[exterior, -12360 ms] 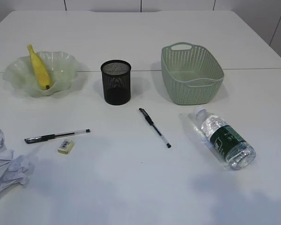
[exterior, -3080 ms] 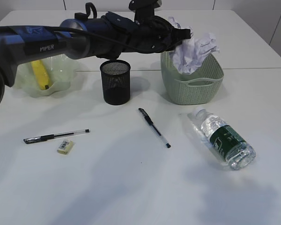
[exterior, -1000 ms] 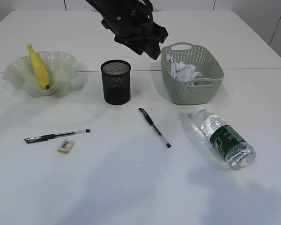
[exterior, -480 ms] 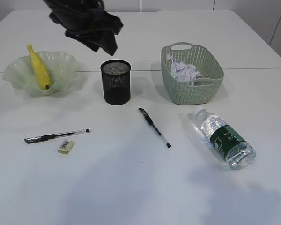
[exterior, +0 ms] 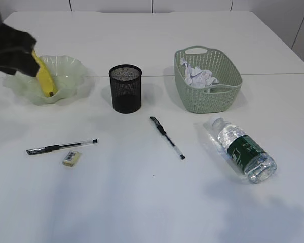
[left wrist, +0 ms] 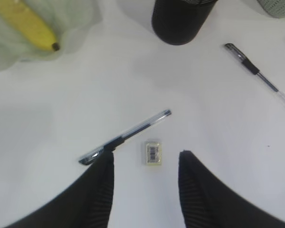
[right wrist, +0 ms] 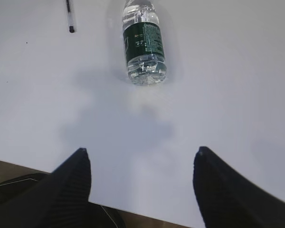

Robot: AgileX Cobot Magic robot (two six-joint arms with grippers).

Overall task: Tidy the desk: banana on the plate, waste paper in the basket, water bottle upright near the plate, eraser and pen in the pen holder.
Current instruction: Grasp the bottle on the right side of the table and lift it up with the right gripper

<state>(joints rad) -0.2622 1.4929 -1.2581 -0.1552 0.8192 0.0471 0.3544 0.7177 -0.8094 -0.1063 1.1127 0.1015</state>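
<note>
The banana (exterior: 44, 77) is lying in the green plate (exterior: 71, 68) at the far left of the white worktop (exterior: 142, 202); a dark part of the left arm (exterior: 10, 50) is showing at the left edge of the exterior view, overlapping the plate's far-left rim; the crumpled paper (exterior: 198, 77) is sitting inside the green basket (exterior: 213, 96) at the far right; the black mesh pen holder (exterior: 125, 88) is standing upright between plate and basket, apart from both. The water bottle (exterior: 243, 149) is lying on its side in front of the basket, its cap pointing toward the basket; one black pen (exterior: 167, 137) is lying loose between the pen holder and the bottle; a second pen (exterior: 61, 147) is lying further left, with the small eraser (exterior: 71, 158) just beside it on the near side, not touching. In the left wrist view the left claw (left wrist: 145, 178) is hanging open and empty above the worktop, the eraser (left wrist: 153, 152) showing between its two fingers (left wrist: 102, 185) and the second pen (left wrist: 126, 137) just beyond; in the right wrist view the right claw (right wrist: 141, 173) is standing wide open with nothing in it, near the front edge of the worktop, the bottle (right wrist: 143, 42) lying well ahead of it.
</note>
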